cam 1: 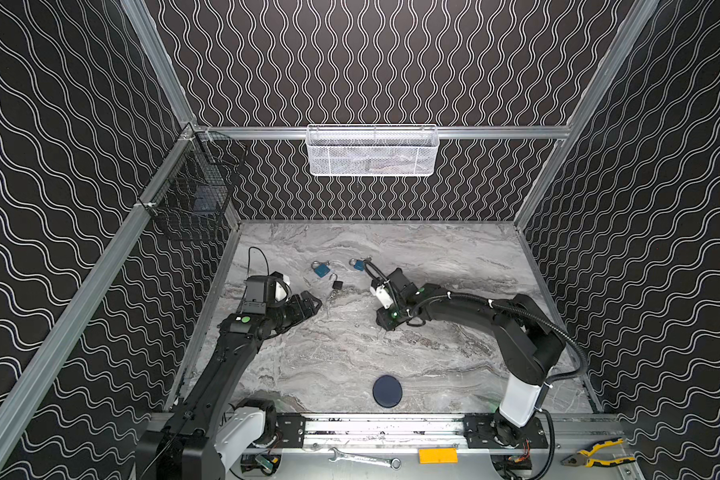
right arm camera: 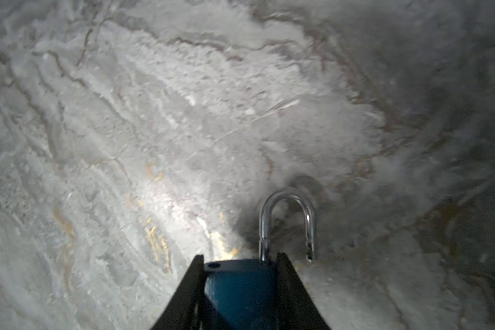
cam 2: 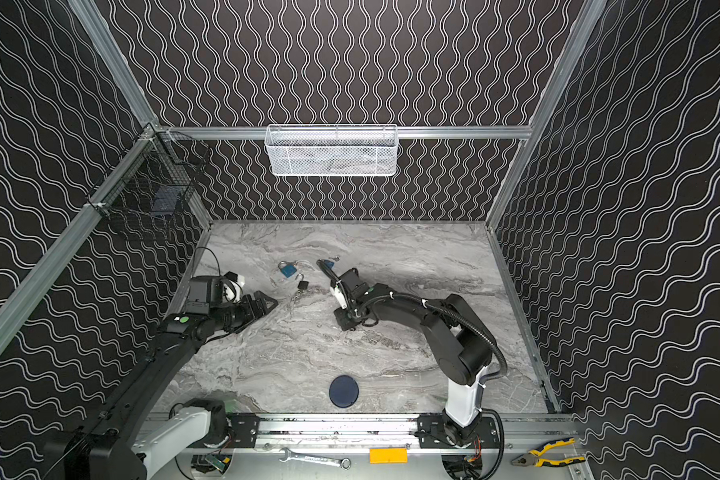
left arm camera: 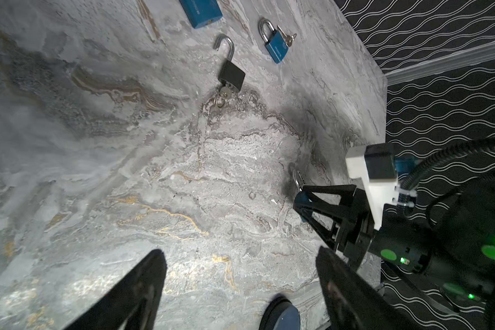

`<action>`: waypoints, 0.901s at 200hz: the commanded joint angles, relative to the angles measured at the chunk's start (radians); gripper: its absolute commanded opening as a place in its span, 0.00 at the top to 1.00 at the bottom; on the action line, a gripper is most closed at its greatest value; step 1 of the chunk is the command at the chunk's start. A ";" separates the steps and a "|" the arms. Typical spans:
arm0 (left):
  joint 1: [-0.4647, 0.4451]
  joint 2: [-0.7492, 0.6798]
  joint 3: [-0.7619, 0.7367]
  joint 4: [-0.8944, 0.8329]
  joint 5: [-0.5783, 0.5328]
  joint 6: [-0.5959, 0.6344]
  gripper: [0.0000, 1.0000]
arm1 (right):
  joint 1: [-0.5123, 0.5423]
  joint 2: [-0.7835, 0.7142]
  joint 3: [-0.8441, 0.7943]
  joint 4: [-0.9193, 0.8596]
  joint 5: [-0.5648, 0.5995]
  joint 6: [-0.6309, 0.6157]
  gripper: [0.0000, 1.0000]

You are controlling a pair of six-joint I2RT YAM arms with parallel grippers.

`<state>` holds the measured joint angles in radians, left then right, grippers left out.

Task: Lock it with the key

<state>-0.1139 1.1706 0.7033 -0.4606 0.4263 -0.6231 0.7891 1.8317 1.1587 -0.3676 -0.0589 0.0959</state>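
My right gripper (right arm camera: 240, 261) pinches the blue padlock (right arm camera: 239, 288) by its flat sides, shackle (right arm camera: 265, 223) standing open; it looks dense, rigid and slick, while my left gripper (left arm camera: 240, 254) gapes empty.

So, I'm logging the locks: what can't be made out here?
Keyhole end of the held padlock: cut off by the right wrist view's bottom edge, hidden under the right gripper in both top views.
Shackle of another blue padlock: cut off by the left wrist view's edge.
Contents of the white basket: blurred behind mesh in both top views.
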 commanded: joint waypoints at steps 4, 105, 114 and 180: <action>-0.013 0.001 -0.042 0.081 0.045 -0.016 0.15 | 0.061 -0.016 -0.020 0.011 0.072 -0.002 0.89; -0.069 -0.007 -0.146 0.144 0.068 -0.043 0.18 | 0.338 -0.058 -0.103 0.157 0.277 0.014 0.89; -0.082 -0.002 -0.154 0.148 0.066 -0.046 0.19 | 0.352 -0.076 -0.121 0.181 0.291 0.011 0.89; -0.159 0.037 -0.200 0.287 0.117 -0.118 0.20 | 0.389 -0.161 -0.185 0.268 0.310 -0.007 0.89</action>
<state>-0.2539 1.1915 0.4942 -0.2707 0.5167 -0.7105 1.1717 1.6840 0.9741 -0.1616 0.2268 0.1101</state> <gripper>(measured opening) 0.806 0.355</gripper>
